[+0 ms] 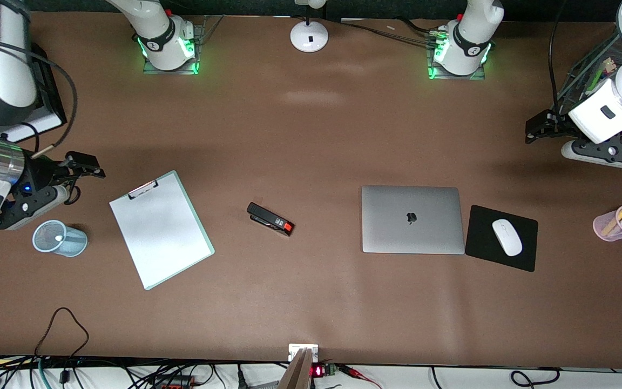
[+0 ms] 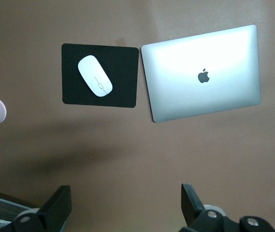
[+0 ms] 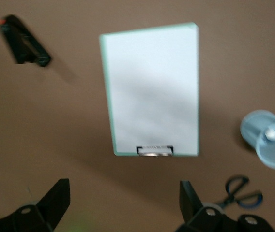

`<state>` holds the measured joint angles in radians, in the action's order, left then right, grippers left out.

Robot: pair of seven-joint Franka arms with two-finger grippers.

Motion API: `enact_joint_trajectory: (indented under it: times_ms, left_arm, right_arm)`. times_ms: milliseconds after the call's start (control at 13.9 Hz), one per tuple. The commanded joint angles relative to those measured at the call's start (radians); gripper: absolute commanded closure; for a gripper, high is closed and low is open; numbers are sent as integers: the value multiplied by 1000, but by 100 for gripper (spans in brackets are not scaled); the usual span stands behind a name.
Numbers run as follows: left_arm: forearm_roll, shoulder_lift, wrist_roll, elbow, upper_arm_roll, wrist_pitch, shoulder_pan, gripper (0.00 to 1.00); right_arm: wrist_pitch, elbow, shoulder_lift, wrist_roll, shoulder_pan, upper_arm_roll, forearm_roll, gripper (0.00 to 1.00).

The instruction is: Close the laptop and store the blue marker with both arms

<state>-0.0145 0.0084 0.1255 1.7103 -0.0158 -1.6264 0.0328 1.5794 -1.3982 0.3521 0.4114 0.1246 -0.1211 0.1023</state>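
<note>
**Silver-grey lid already flat; marker not confirmed**

Right gripper (image 1: pixel 92 167): fingers apart, holding nothing, hanging over the table at the right arm's end, above the scissors (image 3: pixel 241 191).

Blue mesh cup (image 1: pixel 60 237): just beside that gripper and nearer the front camera. A pale tip (image 1: pixel 59 236) shows inside it. It may be the blue marker's whitish end, but I cannot tell. No marker lies loose on the table.
- Handling guess: light, thin, smooth and prone to roll. Pinch it mid-barrel, across its width.

Clipboard (image 1: pixel 161 229) and black stapler (image 1: pixel 270 219): between the cup and the laptop, well apart from both.

Laptop (image 1: pixel 412 220): toward the left arm's end, lid down, logo up, so the closing step looks done.
- Handling guess: stiff, fairly heavy, slick metal, with a screen that could crack.
- If it needs pressing, push flat on the lid near its free edge. Do not pinch it.

Black mouse mat (image 1: pixel 501 237) with a white mouse (image 1: pixel 507 236): the mat's edge is just beside the laptop, almost touching. This is the only crowding there.

Pink cup (image 1: pixel 621 221): holds purple and yellow pens, no blue one seen.

Left gripper (image 1: pixel 540 127): fingers apart and empty, over bare table at the left arm's end. The left arm appears to be waiting; the right arm is moving.
</note>
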Motion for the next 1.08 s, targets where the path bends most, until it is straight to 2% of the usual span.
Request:
enact_joint_trajectory:
  times_ms: [0,216,576,1008]
  left_arm:
    - [13,16,0,-35,5,25,-1,0]
    - [13,16,2,-35,4,25,-1,0]
    - [15,16,0,-35,5,25,1,0]
    - [16,16,0,-35,5,25,1,0]
  right_arm:
    - [8,-65,-32,-196,20,-6,-70,0]
    - [8,-84,-35,-354,-5,-6,-92,0]
    - [8,-64,-136,-345,-100,-8,-101,0]
    - [13,-12,-145,-345,-181,72,-101,0]
